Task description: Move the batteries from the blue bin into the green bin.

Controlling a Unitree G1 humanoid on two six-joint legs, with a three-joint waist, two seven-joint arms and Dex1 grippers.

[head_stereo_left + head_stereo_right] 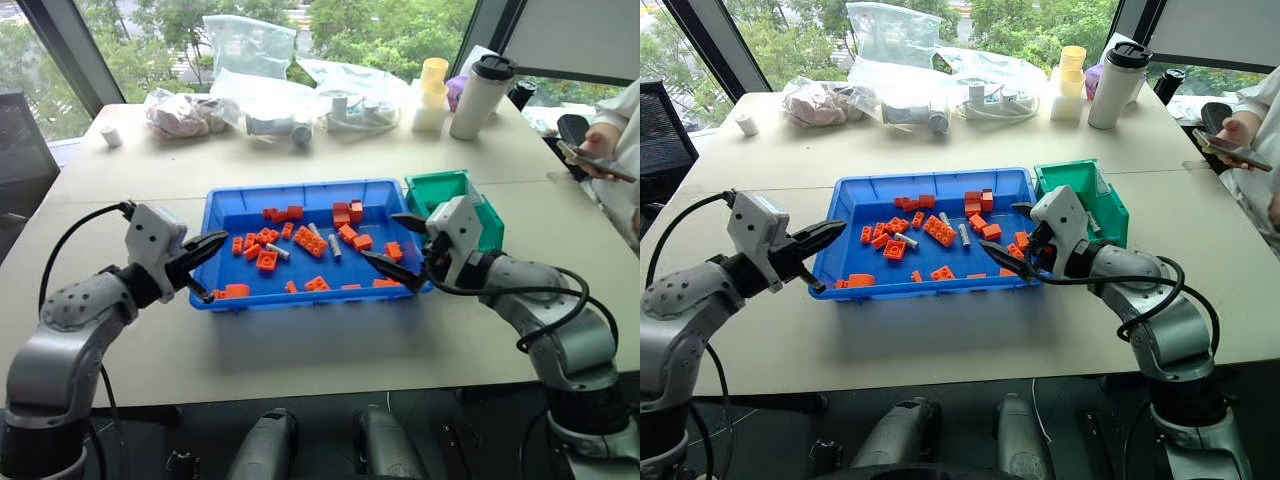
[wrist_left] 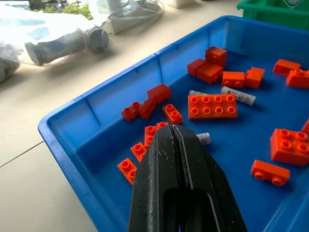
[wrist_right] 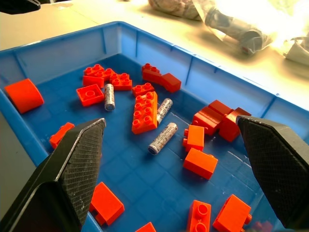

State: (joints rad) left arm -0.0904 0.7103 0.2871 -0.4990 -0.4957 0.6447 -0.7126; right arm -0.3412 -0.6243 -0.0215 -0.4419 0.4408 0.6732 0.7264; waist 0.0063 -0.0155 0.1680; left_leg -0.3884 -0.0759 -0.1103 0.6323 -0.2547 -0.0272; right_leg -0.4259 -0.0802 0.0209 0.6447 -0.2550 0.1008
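Over bench, head view: blue bin [image 1: 222, 212] w/ batteries [image 1: 334, 246] among orange bricks [image 1: 310, 241]; green bin [image 1: 432, 189] touching its right end. L wrist: left gripper [image 2: 175, 129] pressed closed, idle. R wrist: right gripper [image 3: 175, 126] spread wide over a battery [image 3: 162, 137], apparently lining up a pick.

Blue bin [image 3: 203, 72]: glossy moulded plastic, smooth walls, faint grid texture on the floor. Batteries [image 3: 162, 137]: silver metal with a mottled, scuffed finish. Orange bricks [image 3: 145, 112]: smooth plastic, slight sheen. Green bin [image 1: 440, 190]: plastic, semi-gloss. Right gripper [image 3: 174, 174] finger pads: black, finely knurled, matt. Left gripper [image 2: 176, 133] fingers: black plastic, scratched. Table [image 1: 330, 350]: matt beige laminate.
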